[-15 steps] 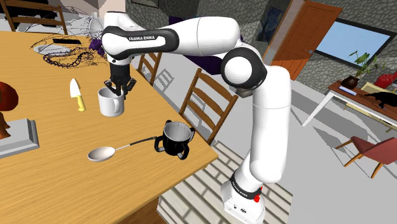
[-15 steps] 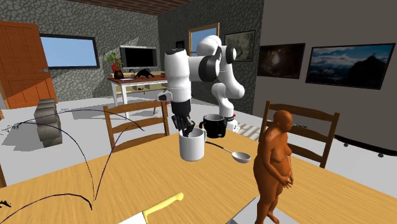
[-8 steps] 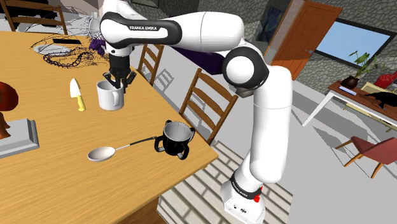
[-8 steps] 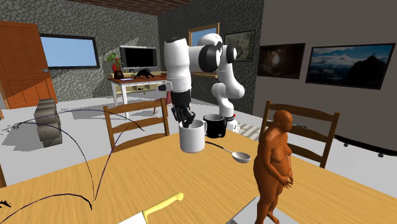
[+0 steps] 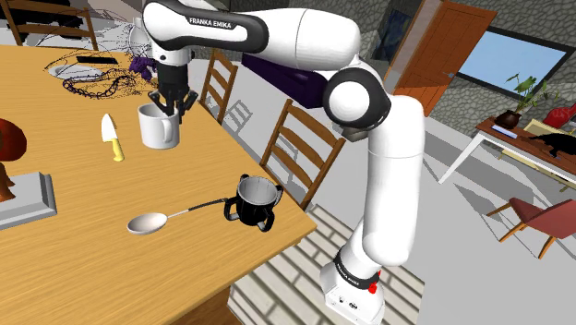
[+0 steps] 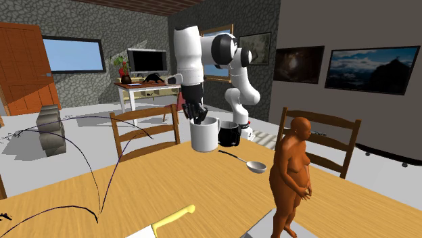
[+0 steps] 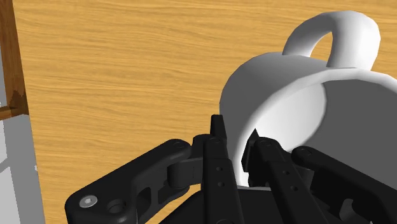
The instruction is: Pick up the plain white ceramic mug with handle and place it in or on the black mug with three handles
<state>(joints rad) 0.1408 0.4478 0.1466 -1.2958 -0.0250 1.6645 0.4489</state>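
Up close, the hand (image 7: 236,137) pinches the rim of the white mug (image 7: 299,95); the shoulder view adds the black three-handled mug (image 5: 252,201), just below centre.

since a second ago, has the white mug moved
Yes. The white mug, shut in the gripper, has risen off the table: in the shoulder view it now sits higher against the knife lying beside it.

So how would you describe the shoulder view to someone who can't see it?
The robot's black gripper holds a white mug by its rim above a wooden table. Nearer the table's edge sit a black three-handled mug and a silver ladle.
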